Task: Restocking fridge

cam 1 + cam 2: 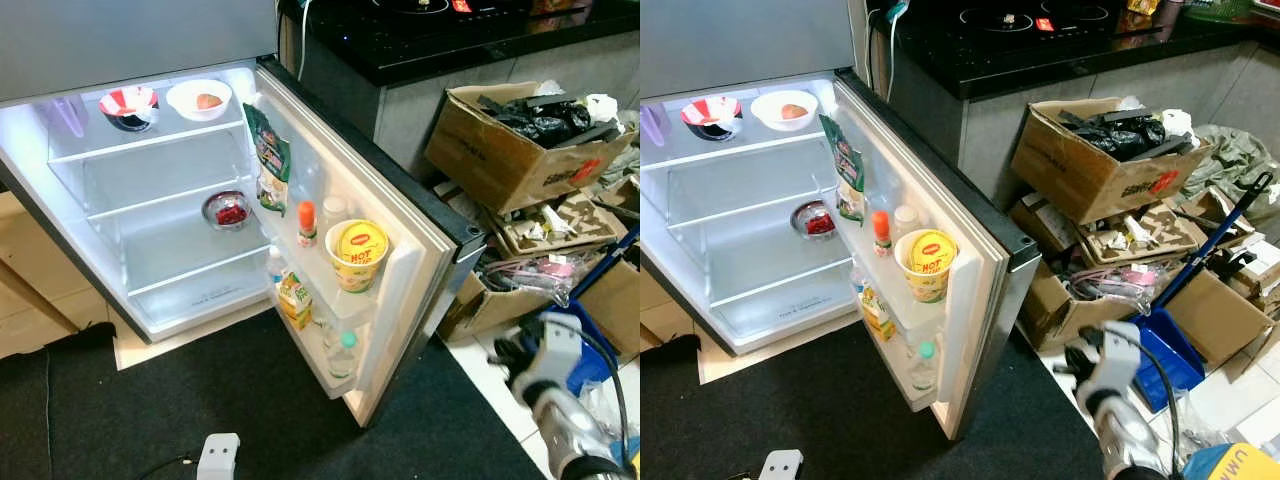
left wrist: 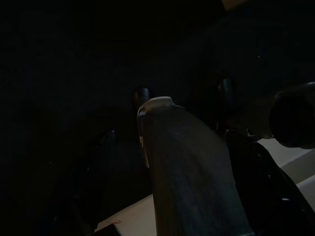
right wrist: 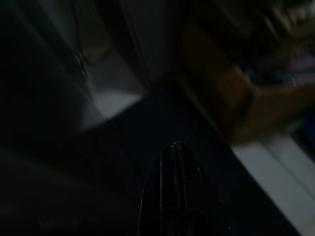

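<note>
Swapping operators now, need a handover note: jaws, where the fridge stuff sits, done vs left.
Right gripper: low beside the open fridge door, nothing seen in it; whether open or shut can't be told. Left gripper: wrist view too dark to judge.
Shelves: red-and-white bowl and white bowl on top, small steel bowl lowest shelf.
Door racks: green pouch, orange-capped bottle, yellow noodle cup, juice carton, bottle at bottom.
Done: fridge open, partly stocked.
Left: middle shelf bare; no item in hand yet.
</note>
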Robot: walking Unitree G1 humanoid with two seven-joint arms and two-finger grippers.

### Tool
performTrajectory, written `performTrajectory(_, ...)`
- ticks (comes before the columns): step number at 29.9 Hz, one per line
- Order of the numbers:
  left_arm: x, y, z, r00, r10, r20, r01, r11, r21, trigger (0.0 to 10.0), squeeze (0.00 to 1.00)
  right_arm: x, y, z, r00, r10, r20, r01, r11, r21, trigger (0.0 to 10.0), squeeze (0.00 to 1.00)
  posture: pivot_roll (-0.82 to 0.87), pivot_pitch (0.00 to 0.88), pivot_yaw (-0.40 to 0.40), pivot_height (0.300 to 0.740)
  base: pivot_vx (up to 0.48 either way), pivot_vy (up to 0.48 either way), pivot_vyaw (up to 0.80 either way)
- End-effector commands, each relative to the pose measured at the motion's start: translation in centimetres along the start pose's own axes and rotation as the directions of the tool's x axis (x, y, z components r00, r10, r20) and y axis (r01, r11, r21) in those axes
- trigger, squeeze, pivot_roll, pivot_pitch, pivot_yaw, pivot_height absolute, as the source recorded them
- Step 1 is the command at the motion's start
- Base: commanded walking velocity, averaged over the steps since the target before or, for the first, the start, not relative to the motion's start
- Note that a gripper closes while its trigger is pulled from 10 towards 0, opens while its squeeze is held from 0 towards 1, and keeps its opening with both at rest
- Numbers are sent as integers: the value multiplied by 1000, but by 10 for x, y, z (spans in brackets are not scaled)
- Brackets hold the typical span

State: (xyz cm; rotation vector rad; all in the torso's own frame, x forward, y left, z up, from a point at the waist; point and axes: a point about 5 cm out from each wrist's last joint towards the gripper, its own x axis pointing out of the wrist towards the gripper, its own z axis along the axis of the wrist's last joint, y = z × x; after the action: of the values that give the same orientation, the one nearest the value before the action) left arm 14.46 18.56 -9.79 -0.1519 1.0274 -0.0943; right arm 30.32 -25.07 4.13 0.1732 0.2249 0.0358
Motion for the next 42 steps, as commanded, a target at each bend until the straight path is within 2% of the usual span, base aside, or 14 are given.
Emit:
performTrajectory(1,-3,-3,-18,999,-4,-54,3,1000,-26,10000,0,5,2,11,999,2,51,-2,1000,4,0,0,-142,123,-49,740,0,0,0)
performTrajectory(3,-3,-3,-18,999,-5,-53,3,1000,-28,10000,0,6,3,13,998,8,57,-8,1000,5,0,0,-142,123,-49,740,0,0,0)
performTrajectory(5,-3,-3,-19,998,-7,-55,6,1000,-30,10000,0,12,18,18,991,124,58,-123,992,-20,10000,0,-141,125,-51,740,0,0,0)
performTrajectory(18,-2,-5,-17,999,-20,-48,18,999,-27,10000,0,23,92,42,851,514,107,-496,854,-157,10000,0,-141,124,-53,740,0,0,0)
performTrajectory(20,-2,-4,-16,999,-19,-48,18,999,-28,10000,0,6,127,42,661,748,64,-732,661,-164,10000,0,-140,122,-53,740,0,0,0)
performTrajectory(24,-2,-4,-17,999,-19,-48,18,999,-28,10000,0,-14,151,45,479,875,63,-867,483,-120,10000,0,-140,122,-53,740,0,0,0)
performTrajectory(26,-2,-4,-17,999,-19,-49,17,999,-29,10000,0,-49,180,63,213,967,138,-975,218,-29,10000,0,-139,119,-57,740,0,0,0)
performTrajectory(27,-2,-4,-17,999,-19,-49,17,999,-29,10000,0,-49,180,63,213,967,138,-975,218,-29,10000,0,-139,119,-57,740,0,0,0)
performTrajectory(29,-2,-4,-17,999,-19,-48,17,999,-34,10000,0,-76,199,71,26,983,180,-1000,24,12,10000,0,-136,120,-59,740,0,0,0)
performTrajectory(31,-2,-5,-16,999,-19,-44,17,999,-41,10000,0,-68,199,73,84,974,212,-996,84,8,10000,0,-136,119,-60,740,0,0,0)
performTrajectory(35,-1,-7,-17,999,-24,-45,22,999,-44,10000,0,-13,159,50,556,822,122,-825,564,-40,10000,0,-138,121,-61,740,0,0,0)
performTrajectory(36,-1,-7,-17,999,-24,-45,22,999,-44,10000,0,-13,159,50,556,822,122,-825,564,-40,10000,0,-138,121,-61,740,0,0,0)
performTrajectory(39,-1,-8,-17,999,-23,-47,21,999,-46,10000,0,-2,97,15,809,587,-34,-586,810,30,10000,0,-136,119,-61,740,0,0,0)
performTrajectory(42,-1,-8,-18,999,-22,-47,20,999,-46,10000,0,-3,85,5,842,533,-84,-532,846,32,10000,0,-135,121,-61,740,0,0,0)
